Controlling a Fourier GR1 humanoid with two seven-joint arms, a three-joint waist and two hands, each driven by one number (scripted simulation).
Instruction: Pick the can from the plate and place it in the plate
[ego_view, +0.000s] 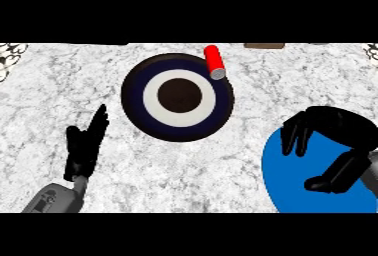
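A red can (214, 61) with a grey end lies on its side across the far right rim of a dark plate (140, 107) with a white ring and black centre. A blue plate (291, 180) sits at the lower right. My right hand (336, 145) hovers over the blue plate, fingers curled downward, holding nothing. My left hand (85, 142) rests at the lower left with straight fingers pointing up, apart from the dark plate.
The counter (74, 80) is speckled white stone. A brown object (263, 46) sits at the far edge, and patterned objects show at the far left corner (9, 55) and far right corner (371, 50).
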